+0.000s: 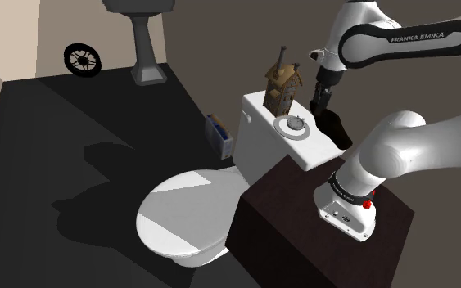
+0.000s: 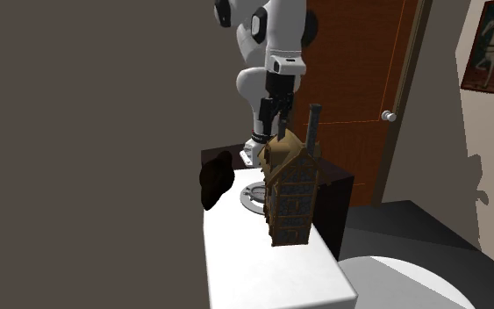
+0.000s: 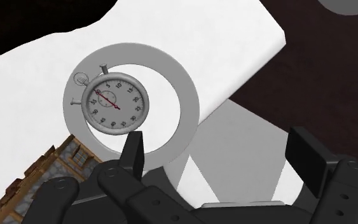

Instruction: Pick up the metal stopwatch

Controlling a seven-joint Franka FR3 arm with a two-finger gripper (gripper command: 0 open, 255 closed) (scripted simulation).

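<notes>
Stopwatch (image 3: 115, 102) lies within a grey ring (image 3: 189, 111) on the white tank lid (image 3: 190, 38), tool (image 3: 219, 145) spread open above it.

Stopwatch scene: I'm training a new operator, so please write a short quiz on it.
1. True or false: the pincer is open and holds nothing.
2. The stopwatch rests in a grey: A ring, B basket, C drawer.
3. What brown thing stands beside the ring on the white tank?
Key: 1 true; 2 A; 3 the model house.
</notes>
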